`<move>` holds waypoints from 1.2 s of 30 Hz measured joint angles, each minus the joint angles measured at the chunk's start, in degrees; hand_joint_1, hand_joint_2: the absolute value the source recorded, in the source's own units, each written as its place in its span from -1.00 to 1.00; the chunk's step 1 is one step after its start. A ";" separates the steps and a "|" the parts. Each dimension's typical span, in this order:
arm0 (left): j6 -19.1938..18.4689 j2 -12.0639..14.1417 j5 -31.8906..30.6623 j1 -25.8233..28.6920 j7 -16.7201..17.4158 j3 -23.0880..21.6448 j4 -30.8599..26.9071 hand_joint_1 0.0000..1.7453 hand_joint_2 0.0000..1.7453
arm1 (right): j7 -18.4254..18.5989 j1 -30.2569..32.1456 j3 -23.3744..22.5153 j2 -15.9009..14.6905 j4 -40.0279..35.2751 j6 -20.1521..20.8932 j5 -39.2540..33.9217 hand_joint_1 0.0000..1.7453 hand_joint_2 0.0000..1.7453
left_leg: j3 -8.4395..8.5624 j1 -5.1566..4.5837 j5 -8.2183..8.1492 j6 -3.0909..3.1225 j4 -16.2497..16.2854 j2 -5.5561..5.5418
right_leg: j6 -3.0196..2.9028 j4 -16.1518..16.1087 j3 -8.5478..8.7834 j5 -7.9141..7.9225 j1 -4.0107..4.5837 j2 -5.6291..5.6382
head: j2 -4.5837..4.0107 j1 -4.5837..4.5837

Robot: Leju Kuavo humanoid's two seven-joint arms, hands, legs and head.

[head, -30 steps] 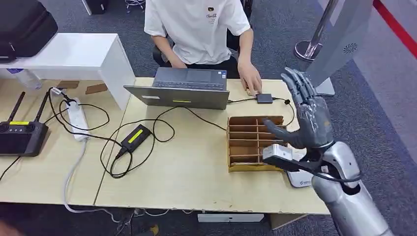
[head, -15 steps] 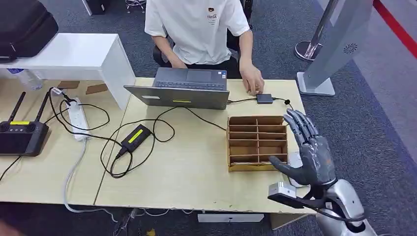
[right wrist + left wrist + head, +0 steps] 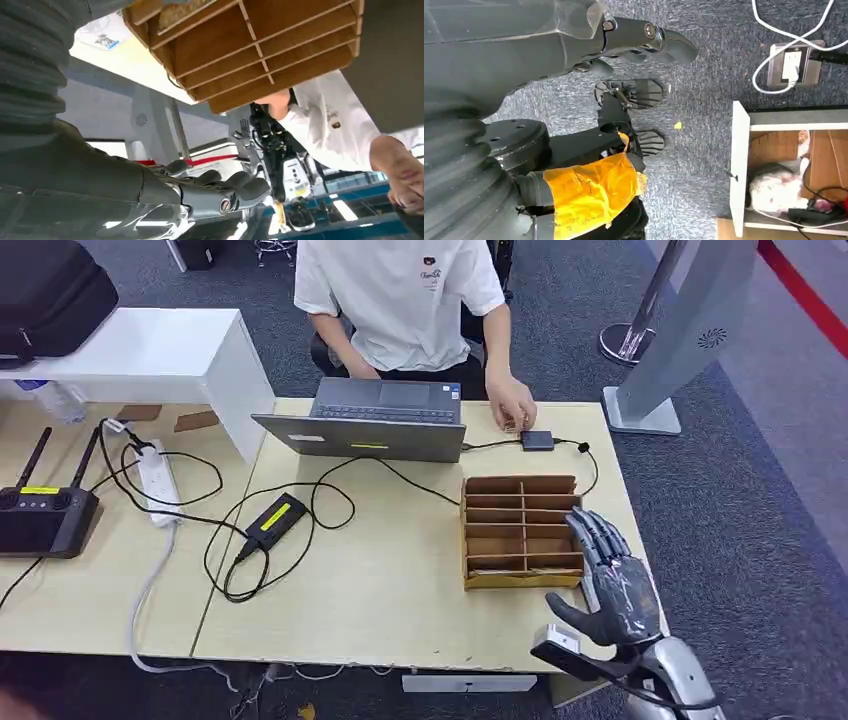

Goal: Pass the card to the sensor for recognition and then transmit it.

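Card not made out in any view; white object seen beside organizer earlier now behind hand. Right hand, lower right of frame, fingers spread, empty, has dropped from upper right to worktop edge beside cardboard organizer; likely reaching for card. Organizer slots look empty except for thin, pale items in the front ones. Left hand hangs over floor, state unclear.

The right hand hangs with fingers spread and nothing in them, over the table's near right corner, just beside the cardboard divider box. Between the box and the far edge a cable loops to a small dark sensor, where a person's hand rests. Left of the box bare tabletop stretches to a black adapter and its coiled cables. The laptop blocks the far side.
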 joint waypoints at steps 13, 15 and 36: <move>1.03 -0.77 -0.83 -0.83 0.96 0.00 -0.11 -1.00 1.00 | 4.50 -0.96 -0.89 4.11 9.63 -10.36 9.86 -1.00 1.00 | 0.00 0.00 0.00 0.00 -0.01 0.00 | 0.00 0.00 0.00 0.00 0.00 0.00 | 0.00 0.00; 1.09 -0.87 -0.85 -1.04 1.05 0.00 -0.11 -1.00 1.00 | 4.79 -1.16 -0.94 4.72 10.80 -10.47 10.36 -1.00 1.00 | 0.00 0.00 0.00 0.00 -0.01 0.00 | 0.00 0.00 0.00 0.00 0.00 0.00 | 0.00 0.00; 1.38 -1.31 -1.36 -1.49 1.18 0.00 -0.24 -1.00 1.00 | 3.26 -2.78 -2.71 8.59 17.57 -10.69 11.45 -1.00 1.00 | 0.01 0.00 0.00 0.00 -0.01 0.01 | -0.01 0.00 0.00 0.00 0.00 0.00 | 0.00 0.00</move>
